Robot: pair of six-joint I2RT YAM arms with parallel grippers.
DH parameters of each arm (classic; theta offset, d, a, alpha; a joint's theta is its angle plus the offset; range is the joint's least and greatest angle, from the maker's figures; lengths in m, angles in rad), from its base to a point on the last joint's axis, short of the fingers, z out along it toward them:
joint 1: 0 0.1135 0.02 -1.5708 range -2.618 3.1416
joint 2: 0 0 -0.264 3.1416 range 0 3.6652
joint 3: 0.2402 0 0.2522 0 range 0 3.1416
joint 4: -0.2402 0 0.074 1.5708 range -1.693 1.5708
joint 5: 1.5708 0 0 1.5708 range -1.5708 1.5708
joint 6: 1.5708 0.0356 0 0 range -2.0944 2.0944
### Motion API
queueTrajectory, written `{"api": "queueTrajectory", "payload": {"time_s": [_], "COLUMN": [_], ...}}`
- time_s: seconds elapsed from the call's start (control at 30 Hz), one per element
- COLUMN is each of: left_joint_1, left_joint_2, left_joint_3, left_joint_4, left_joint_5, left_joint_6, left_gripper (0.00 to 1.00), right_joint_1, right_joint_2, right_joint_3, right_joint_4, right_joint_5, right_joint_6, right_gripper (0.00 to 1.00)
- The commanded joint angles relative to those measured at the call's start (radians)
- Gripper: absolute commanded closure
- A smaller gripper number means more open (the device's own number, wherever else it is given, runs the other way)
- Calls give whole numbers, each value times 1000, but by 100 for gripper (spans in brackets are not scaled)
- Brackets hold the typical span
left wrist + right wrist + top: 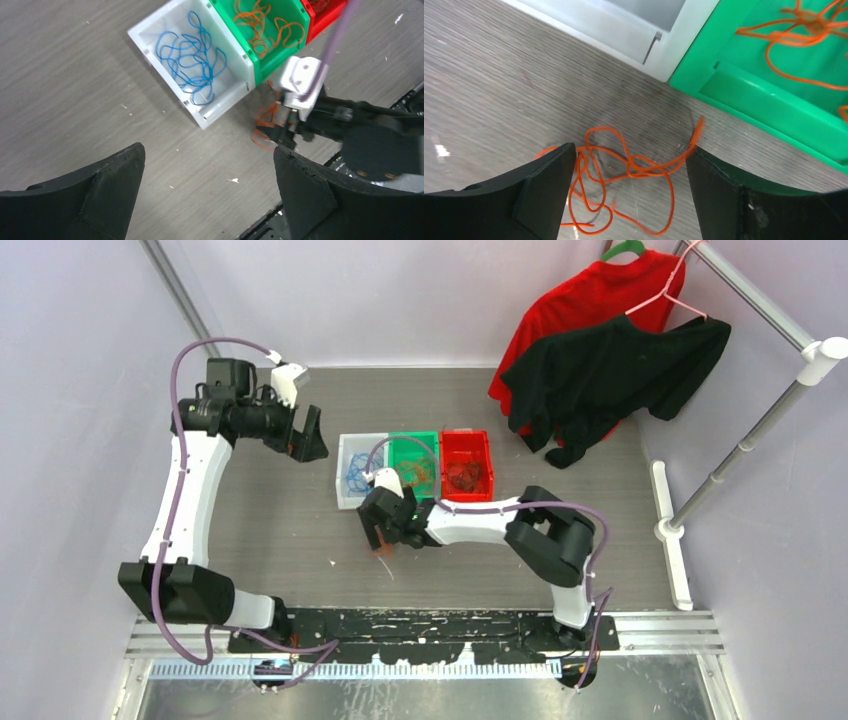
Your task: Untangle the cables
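Three bins stood in a row just ahead of the right gripper (378, 536): white bin (220, 105), green bin (764, 107) and red bin (467, 434), touching side to side.

- Right gripper: low over the table (280, 530), fingers spread. It pinched nothing.
- An orange tangle (634, 165) lay flat on the table in the gap between them. One loop ran up against the inner face of one finger (539, 195), and another strand end was blurred near the opposite finger.
- In the way: the front walls of the white and green bins stood close beyond the fingertips, with the seam between them almost straight ahead.
- The arm's purple hose (341, 30) arched over the green bin.
- Blue cables (192, 60) were loosely looped in the white bin and orange cables (262, 32) in the green one. A dark clump (465, 476) sat in the red bin, too small to make out strands.
- Left gripper (205, 192): held high and off to the left of the bins, well apart from the tangle. Its fingers were wide apart, with bare table below them.
- In its wrist view the right gripper and the tangle lay just beyond its right finger.
- Red shirt (590, 300) and black shirt (610, 370) hung on a rack (750, 440) at the far right corner, clear of both arms.
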Motion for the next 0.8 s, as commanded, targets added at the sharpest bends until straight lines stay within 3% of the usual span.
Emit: {"api": "queueTrajectory", "payload": {"time_s": [0.0,0.17,0.27,0.37,0.4,0.6,0.77], "left_joint_1": [8,25,25,25,25,25,44], "left_joint_2": [-62,-101,-114,-128,-133,-138,-112], "left_joint_3": [-53,-72,-89,-115,-124,-137,-103], "left_joint_4": [12,11,17,27,31,38,2], "left_joint_5": [50,50,50,56,55,-25,-126], "left_joint_6": [-48,-35,-34,-35,-35,-61,-71], "left_gripper": [1,1,1,0,1,1,1], "right_joint_1": [10,16,16,15,16,6,-77], "right_joint_2": [40,3,-51,-130,-158,-324,-397], "right_joint_3": [39,-7,-38,-64,-67,-14,101], "right_joint_4": [-10,-16,-24,-35,-44,-111,-179], "right_joint_5": [-9,-8,-6,1,4,7,34], "right_joint_6": [-27,-11,2,9,8,-34,-105], "right_gripper": [17,35,58,91,97,99,99]}}
